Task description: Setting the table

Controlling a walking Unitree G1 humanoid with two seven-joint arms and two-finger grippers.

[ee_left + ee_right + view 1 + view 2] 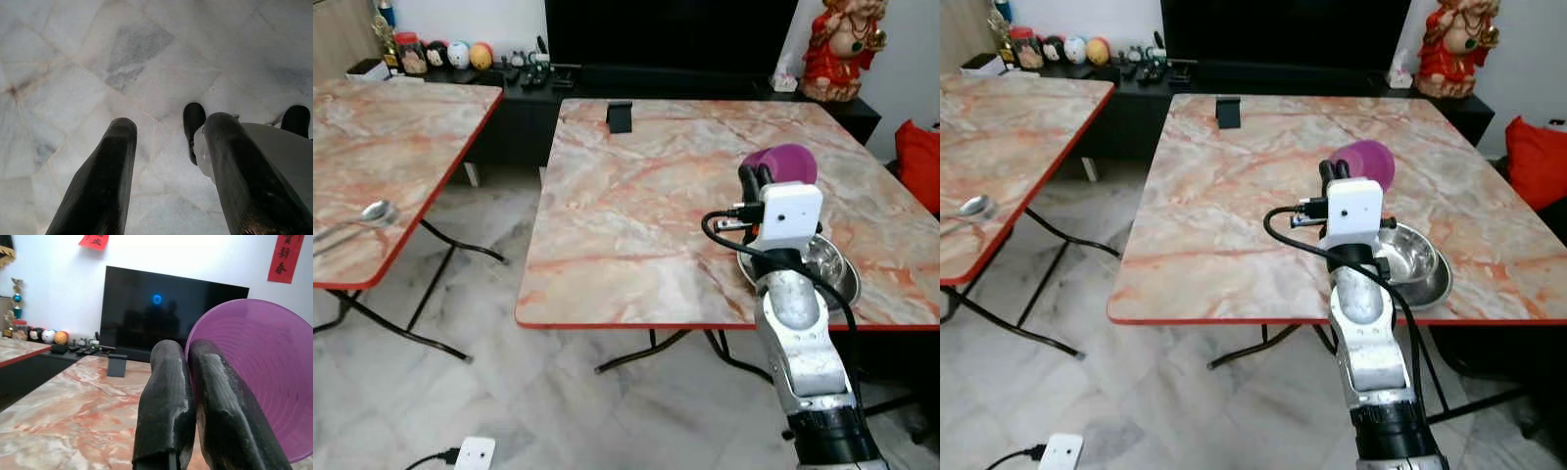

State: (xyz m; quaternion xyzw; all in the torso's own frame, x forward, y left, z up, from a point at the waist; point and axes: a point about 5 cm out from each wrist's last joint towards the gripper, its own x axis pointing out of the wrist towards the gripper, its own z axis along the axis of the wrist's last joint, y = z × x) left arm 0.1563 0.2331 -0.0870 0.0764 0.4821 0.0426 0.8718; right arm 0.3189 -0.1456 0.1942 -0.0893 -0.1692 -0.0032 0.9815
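Observation:
My right gripper (754,182) is shut on the rim of a purple cup (789,162), holding it tilted above the right side of the marble table (636,196). In the right wrist view the two fingers (166,382) pinch the cup's (254,377) wall, one inside and one outside. A steel bowl (830,260) rests on the table just under and behind my wrist, near the front edge. On the second marble table (401,137) to the left lies a metal spoon (378,211). My left gripper (168,127) hangs open over the floor tiles, holding nothing.
A small black stand (620,116) sits at the table's far edge. Behind are a dark TV cabinet (529,98) with small ornaments and a red statue (842,44). A red cushion (920,162) is at the right. The white camera on my left wrist is above the floor.

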